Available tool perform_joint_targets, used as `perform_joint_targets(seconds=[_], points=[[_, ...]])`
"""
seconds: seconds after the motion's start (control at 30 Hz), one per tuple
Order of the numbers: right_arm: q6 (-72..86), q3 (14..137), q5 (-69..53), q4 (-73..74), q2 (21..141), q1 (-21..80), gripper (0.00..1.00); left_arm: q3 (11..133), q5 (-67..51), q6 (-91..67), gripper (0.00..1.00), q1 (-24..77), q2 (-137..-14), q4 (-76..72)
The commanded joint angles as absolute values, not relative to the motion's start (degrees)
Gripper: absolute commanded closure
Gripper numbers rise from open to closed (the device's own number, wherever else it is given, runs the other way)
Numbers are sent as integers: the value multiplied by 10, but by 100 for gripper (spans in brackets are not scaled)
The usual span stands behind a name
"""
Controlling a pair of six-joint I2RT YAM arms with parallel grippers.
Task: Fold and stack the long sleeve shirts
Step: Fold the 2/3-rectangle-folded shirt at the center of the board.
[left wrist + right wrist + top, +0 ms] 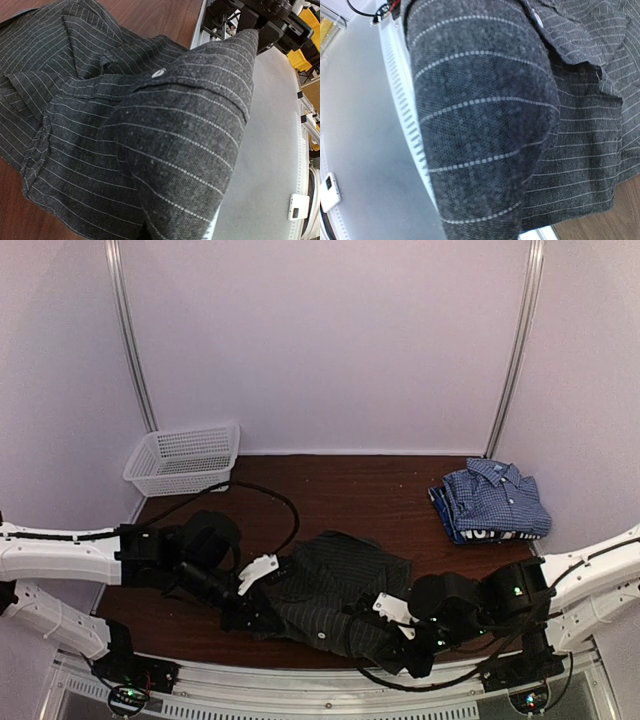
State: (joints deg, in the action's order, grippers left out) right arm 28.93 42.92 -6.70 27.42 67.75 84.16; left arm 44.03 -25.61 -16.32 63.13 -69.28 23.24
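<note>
The black pinstriped long sleeve shirt (340,585) lies rumpled at the front middle of the brown table (350,485). My left gripper (262,620) sits at its near left edge and my right gripper (398,638) at its near right edge, both shut on the cloth. In the left wrist view the shirt (100,125) fills the frame, a raised fold hiding the jaws, with a pale button (159,73) showing. In the right wrist view the shirt (580,140) likewise drapes over the jaws. A folded blue-white checked shirt (495,498) lies on a navy one (478,533) at the back right.
A white mesh basket (185,458) stands at the back left corner. A black cable (270,495) loops over the table from the left arm. The table's white front rail (330,695) runs just below the shirt's near edge.
</note>
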Motion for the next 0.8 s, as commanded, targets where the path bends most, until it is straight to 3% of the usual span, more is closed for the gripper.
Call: perform_joint_targets(seconds=[0.0, 0.47, 0.77], points=[[300, 424, -114, 238, 649, 837, 99, 454, -296, -188, 100, 627, -664, 235], [280, 379, -309, 173, 622, 581, 100, 576, -469, -108, 100, 439, -852, 226], [246, 381, -362, 164, 689, 452, 100, 701, -521, -97, 92, 372, -999, 238]])
